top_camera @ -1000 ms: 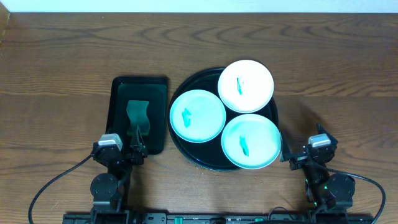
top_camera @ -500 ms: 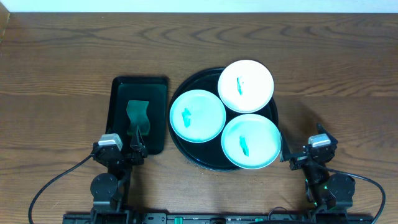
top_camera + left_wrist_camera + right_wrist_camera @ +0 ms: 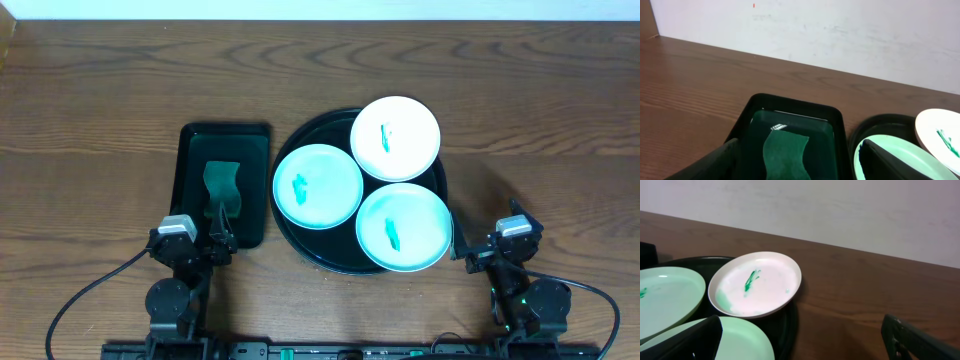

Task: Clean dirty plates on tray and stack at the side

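wooden table (image 3: 100,80): three smeared plates (image 3: 317,186) sit on the round tray (image 3: 300,235), none wiped, none stacked beside it; cloth (image 3: 222,185) lies left of the tray; left fingers (image 3: 705,162) and right fingers (image 3: 685,342) spread, empty.

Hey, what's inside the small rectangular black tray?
A green wavy-edged cloth lies in the rectangular tray. Its near end is hidden by the left tool, and the floor beneath it cannot be seen.

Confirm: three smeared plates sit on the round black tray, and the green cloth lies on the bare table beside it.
One error: the green cloth lies inside the rectangular black tray, not on bare table, as the overhead view shows. The plates and round black tray are as stated.
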